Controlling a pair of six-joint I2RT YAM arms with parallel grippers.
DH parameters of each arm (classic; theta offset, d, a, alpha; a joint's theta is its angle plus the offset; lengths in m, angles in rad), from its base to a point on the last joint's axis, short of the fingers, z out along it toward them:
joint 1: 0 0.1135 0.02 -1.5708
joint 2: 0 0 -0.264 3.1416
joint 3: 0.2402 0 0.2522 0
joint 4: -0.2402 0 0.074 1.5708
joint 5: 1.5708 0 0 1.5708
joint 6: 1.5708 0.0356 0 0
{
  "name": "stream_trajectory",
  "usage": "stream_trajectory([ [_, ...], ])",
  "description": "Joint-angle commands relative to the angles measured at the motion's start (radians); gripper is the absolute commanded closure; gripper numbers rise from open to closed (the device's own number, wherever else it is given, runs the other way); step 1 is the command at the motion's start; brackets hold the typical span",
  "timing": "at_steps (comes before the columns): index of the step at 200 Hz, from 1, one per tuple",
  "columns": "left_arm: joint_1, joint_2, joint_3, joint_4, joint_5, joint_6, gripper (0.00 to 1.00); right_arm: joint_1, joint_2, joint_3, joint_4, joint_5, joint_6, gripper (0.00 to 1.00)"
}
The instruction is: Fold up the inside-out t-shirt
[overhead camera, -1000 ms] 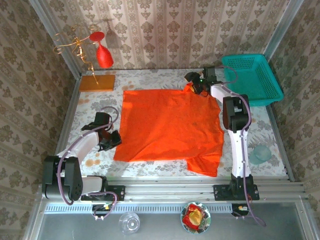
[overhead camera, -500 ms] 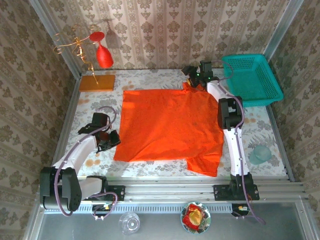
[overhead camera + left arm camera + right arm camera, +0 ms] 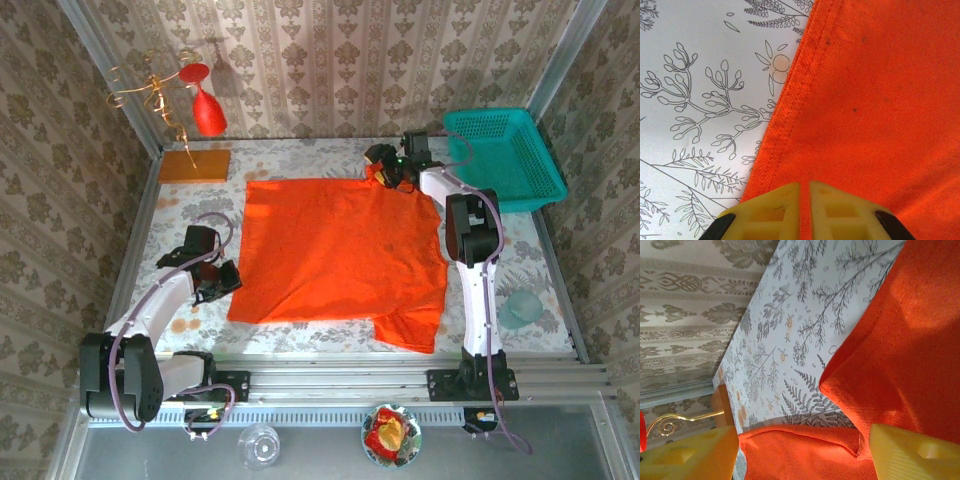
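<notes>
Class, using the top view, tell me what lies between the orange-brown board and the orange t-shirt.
Bare floral tablecloth lies between the board and the t-shirt, as the top view shows.

Teal basket (image 3: 487, 113), red wine glass (image 3: 208, 114), orange-brown board (image 3: 195, 165)

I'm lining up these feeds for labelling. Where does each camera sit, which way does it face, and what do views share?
Top external: above and behind the bases, looking down at the table; both arms show, left gripper at the left edge of the t-shirt, right gripper at its far corner.
Left wrist: looks down past its shut fingertips pinching the hem.
Right wrist: looks low across the table toward the board and wall, open fingers flanking a raised fold.
Shared: t-shirt in all; board in top and right wrist.
</notes>
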Motion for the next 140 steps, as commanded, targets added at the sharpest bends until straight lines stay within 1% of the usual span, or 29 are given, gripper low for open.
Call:
stream_trajectory([
  [1,-0.008,0.010,0.015,-0.003,0.013,0.011,0.86,0.017,0.045,0.029,0.069,-0.053,0.042,0.29],
  [39,-0.009,0.015,0.005,-0.004,0.005,0.011,0.86,0.028,0.158,0.171,0.056,-0.064,0.080,0.29],
  [74,-0.009,0.018,-0.009,-0.004,0.000,0.007,0.86,0.032,0.246,0.300,-0.086,-0.021,0.052,0.30],
  [106,-0.009,0.003,0.003,-0.019,-0.001,0.006,0.86,0.029,0.280,0.336,-0.125,0.005,0.042,0.30],
  [127,-0.011,-0.016,0.025,-0.040,-0.003,0.013,0.86,0.028,0.284,0.410,-0.180,-0.015,0.013,0.30],
  [140,-0.012,-0.027,0.035,-0.047,-0.002,0.016,0.86,0.028,0.256,0.439,-0.215,-0.040,-0.008,0.33],
])
